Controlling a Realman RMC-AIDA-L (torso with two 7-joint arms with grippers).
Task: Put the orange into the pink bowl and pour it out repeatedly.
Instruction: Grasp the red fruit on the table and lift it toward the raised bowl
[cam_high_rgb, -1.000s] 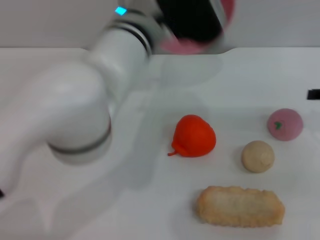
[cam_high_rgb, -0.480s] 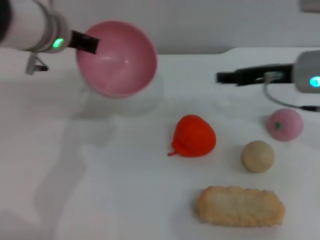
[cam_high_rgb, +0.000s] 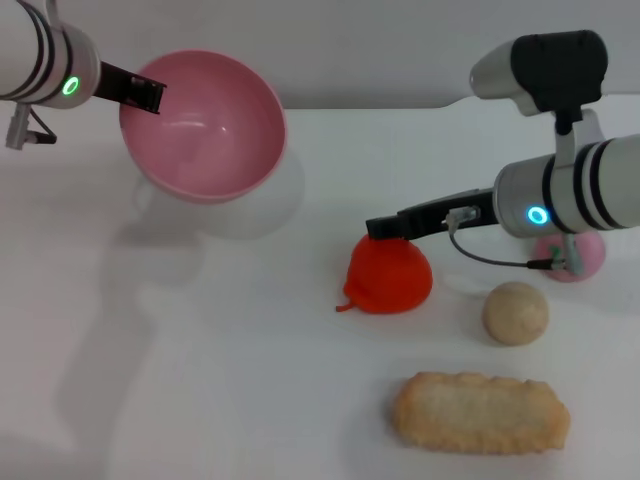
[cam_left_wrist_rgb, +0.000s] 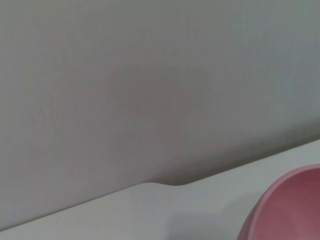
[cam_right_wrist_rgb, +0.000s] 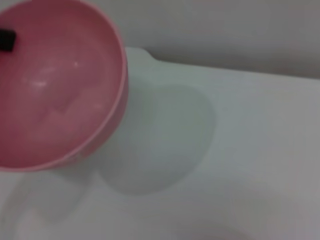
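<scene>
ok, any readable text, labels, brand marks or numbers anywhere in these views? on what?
None readable in any view.
pink bowl: plain, no print.
orange, beige ball, small pink ball, crusty food piece: no labels; the pink ball is partly hidden by the right arm.
left gripper and right gripper: the arms show only lit green and blue indicator dots, no lettering.
table: bare white.

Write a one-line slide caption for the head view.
Left pincer holds the empty pink bowl tilted above the table; right pincer reaches the orange.
</scene>
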